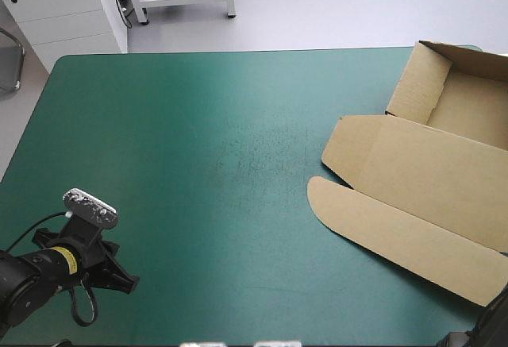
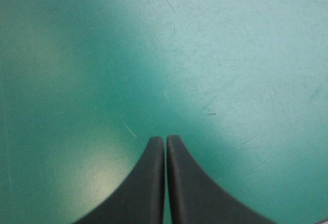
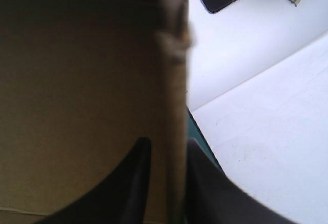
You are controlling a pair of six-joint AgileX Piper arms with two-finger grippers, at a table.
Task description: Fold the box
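The brown box [image 1: 429, 180] lies at the table's right side as an open tray [image 1: 468, 105] with raised walls. Its lid lies flat toward the middle and ends in a rounded flap [image 1: 381, 228]. In the right wrist view my right gripper [image 3: 166, 149] is slightly open at the box: one upright wall [image 3: 174, 80] stands between its black fingers, with the brown inside [image 3: 77, 90] beside it. The high view shows only a dark bit of that arm [image 1: 484, 331]. My left gripper [image 1: 119, 279] [image 2: 165, 139] is shut, low over the near left of the table, holding nothing.
The teal-green cover [image 1: 198, 140] stretches bare between my left gripper and the box. The box's right part runs past the table's right edge region and out of the high view. A white cabinet [image 1: 63, 13] stands beyond the far left corner.
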